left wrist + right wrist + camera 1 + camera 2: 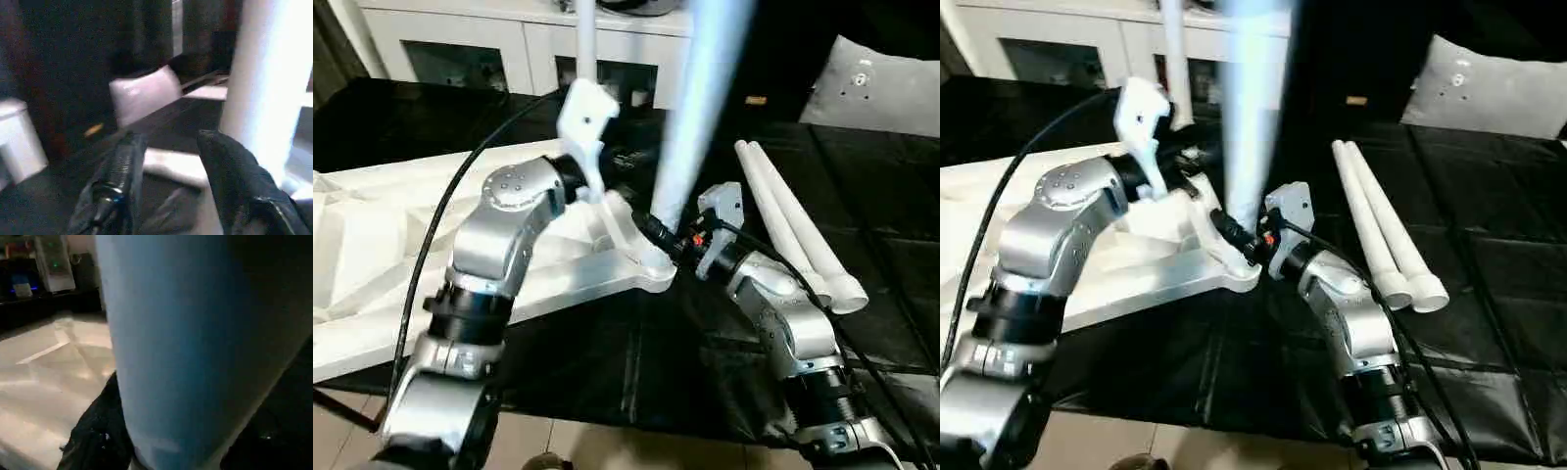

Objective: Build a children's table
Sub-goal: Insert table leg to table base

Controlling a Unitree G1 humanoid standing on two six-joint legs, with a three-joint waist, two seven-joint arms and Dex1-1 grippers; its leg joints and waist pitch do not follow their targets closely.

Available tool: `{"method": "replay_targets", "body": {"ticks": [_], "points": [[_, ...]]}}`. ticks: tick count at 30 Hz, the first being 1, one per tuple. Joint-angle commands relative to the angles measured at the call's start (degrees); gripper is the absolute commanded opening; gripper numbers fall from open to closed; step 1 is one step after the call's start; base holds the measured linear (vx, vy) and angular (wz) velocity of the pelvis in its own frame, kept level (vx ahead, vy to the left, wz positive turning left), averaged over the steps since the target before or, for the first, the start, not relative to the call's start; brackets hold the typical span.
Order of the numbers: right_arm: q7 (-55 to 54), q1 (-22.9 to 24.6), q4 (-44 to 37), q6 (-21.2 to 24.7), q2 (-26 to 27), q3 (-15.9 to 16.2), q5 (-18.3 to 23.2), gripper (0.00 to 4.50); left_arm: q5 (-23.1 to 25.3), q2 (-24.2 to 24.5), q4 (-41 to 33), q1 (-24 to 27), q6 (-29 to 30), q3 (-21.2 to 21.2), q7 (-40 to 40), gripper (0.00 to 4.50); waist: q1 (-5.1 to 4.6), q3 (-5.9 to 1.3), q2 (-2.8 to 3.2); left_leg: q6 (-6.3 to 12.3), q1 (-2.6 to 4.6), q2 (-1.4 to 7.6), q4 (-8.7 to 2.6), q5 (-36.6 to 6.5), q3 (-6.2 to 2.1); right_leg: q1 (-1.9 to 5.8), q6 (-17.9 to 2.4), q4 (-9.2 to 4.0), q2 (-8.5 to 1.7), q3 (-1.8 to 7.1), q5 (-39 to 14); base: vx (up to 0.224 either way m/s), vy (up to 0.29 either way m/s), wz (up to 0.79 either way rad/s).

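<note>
The children's table top [372,245] lies upside down, ribbed side up, on a black mat. A white leg [695,108] stands upright in its near right corner socket [641,259]. My right gripper [658,233] is shut on that leg's base, and a black finger [98,431] lies against it in the right wrist view. My left gripper [168,139] is open and holds nothing, with the upright leg [264,88] just beside one finger. A second leg [585,39] rises behind my left wrist. Two more legs [793,225] lie side by side on the mat at the right.
The black mat [705,352] covers the work surface up to its near edge, with pale floor [607,446] below. A white cabinet with glass doors [460,49] stands at the back. A grey cushion [881,88] lies at the far right.
</note>
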Motion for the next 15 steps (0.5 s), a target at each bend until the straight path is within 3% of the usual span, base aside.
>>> {"method": "replay_targets", "body": {"ticks": [1, 6, 10, 15], "points": [[-1.7, -1.3, 1.2, 0.9, -0.4, -0.9, -1.3, 1.9, -2.0, -1.1, -3.8, 0.5, 1.2, -4.6, -2.9, 2.47, 0.11, -3.64, 0.28, 3.16, 1.25, 2.94, -3.23, -1.4, -0.69, 3.18, -15.4, -2.95, -4.46, 2.55, 13.0, 0.0, 0.0, 0.0], [-2.2, -1.7, 1.9, 0.7, -0.7, -1.2, -1.6, 1.9, 1.5, 1.0, -1.1, 1.4, 0.6, -3.6, -0.7, 2.94, 0.08, -3.58, 0.26, 1.99, 1.3, 2.82, -3.38, -3.2, -0.65, 3.06, -14.1, -3.32, -4.29, 2.59, 9.0, 0.0, 0.0, 0.0], [-2.8, -1.5, 2.2, 1.0, -1.7, -2.0, -1.4, 1.9, 4.3, 6.5, 0.6, 4.4, -1.1, -3.5, -2.5, 3.15, -0.45, -3.56, 0.31, 1.2, 1.17, 2.66, -3.52, -3.8, -0.79, 3.09, -12.8, -3.43, -4.22, 2.53, 7.9, 0.0, 0.0, 0.0], [-2.8, -1.5, 2.7, 1.8, -2.7, -3.6, -0.9, 1.9, 5.8, 12.5, 3.3, 8.9, -1.3, -5.3, -6.8, 3.57, -0.61, -3.81, 0.59, 0.98, 1.41, 2.6, -3.41, -2.3, -0.74, 2.8, -12.9, -3.03, -3.99, 2.5, 10.3, 0.0, 0.0, 0.0]]}}
